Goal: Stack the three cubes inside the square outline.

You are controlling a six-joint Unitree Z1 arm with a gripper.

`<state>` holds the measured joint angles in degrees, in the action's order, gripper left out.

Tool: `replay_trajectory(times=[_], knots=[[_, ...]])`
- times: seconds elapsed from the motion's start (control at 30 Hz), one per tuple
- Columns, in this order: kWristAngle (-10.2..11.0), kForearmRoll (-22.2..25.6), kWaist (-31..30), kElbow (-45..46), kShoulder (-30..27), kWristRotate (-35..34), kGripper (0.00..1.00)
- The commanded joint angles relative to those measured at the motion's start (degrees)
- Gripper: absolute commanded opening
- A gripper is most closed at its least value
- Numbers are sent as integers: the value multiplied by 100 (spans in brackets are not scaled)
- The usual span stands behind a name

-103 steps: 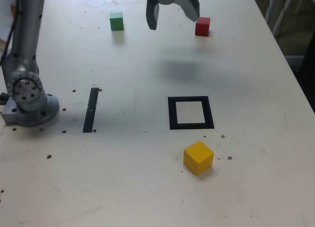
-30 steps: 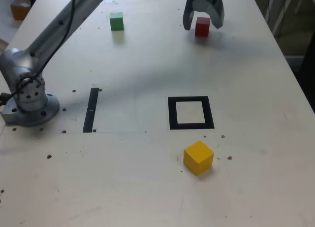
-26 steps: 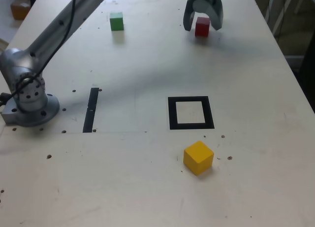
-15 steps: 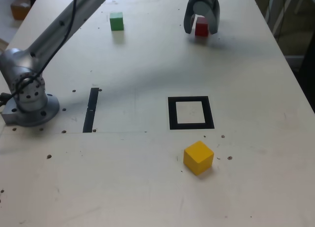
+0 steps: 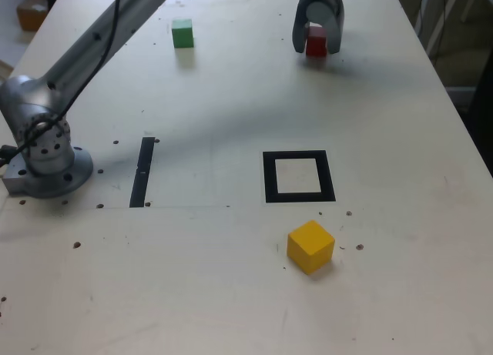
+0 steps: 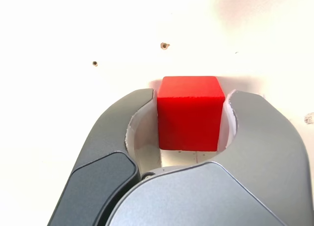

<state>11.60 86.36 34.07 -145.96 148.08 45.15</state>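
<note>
We saw the gripper (image 5: 316,45) down at the far edge of the table (image 5: 231,293), its jaws drawn in against both sides of the red cube (image 5: 315,41), which sat on the surface between them. The green cube (image 5: 182,33) lay along the same far edge, well apart. The yellow cube (image 5: 310,246) sat just nearside of the square outline (image 5: 298,176), mid-table.

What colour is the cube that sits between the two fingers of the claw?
The cube is plain red; the wrist view shows it best.
</note>
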Motion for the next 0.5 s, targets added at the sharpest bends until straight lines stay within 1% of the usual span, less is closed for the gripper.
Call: replay_trajectory(times=[0.0,0.23,0.47], knots=[[-8,-15,11,-42,32,-57,42],[-36,40,10,-68,-20,-157,36],[-133,117,-33,-77,-172,-164,31]])
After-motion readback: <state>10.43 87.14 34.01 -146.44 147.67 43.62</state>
